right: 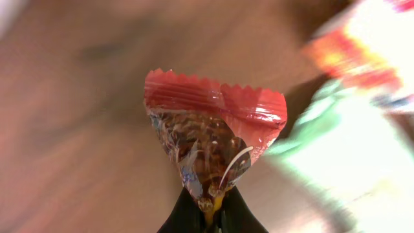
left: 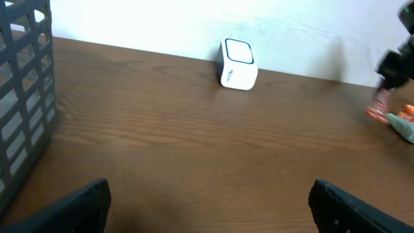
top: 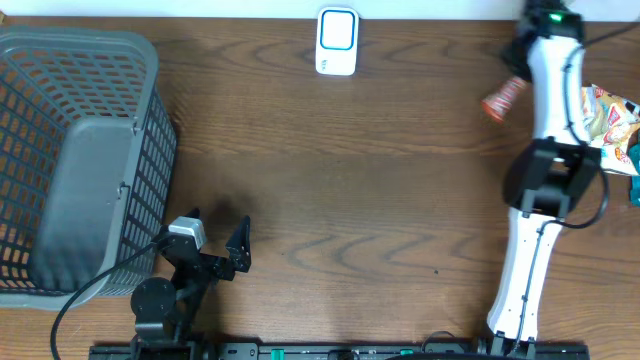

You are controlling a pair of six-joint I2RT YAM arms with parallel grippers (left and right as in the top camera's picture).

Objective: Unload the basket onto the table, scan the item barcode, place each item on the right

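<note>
- Far left: grey mesh basket (top: pixel 60 70) on the counter (top: pixel 380 200), not involved.
- Left pincer (top: pixel 215 230): jaws wide apart, holding nothing, parked at the near edge beside the basket.
- Centre, far edge: white scanner (top: pixel 336 42) standing upright with bare wood around it.
- Right of that: snack packet (top: pixel 503 97), red crimped end, well apart from the scanner.
- Right pincer (right: pixel 208 213): clamped shut on one end of the packet. Can't tell if the packet is clear of the counter.
- Far right: pile of packets (top: pixel 612 120) under and beside the right arm.
- Step, as I read it: item picked, scan already done.
- Next: release the packet by the pile on the right. No barcode visible here.
</note>
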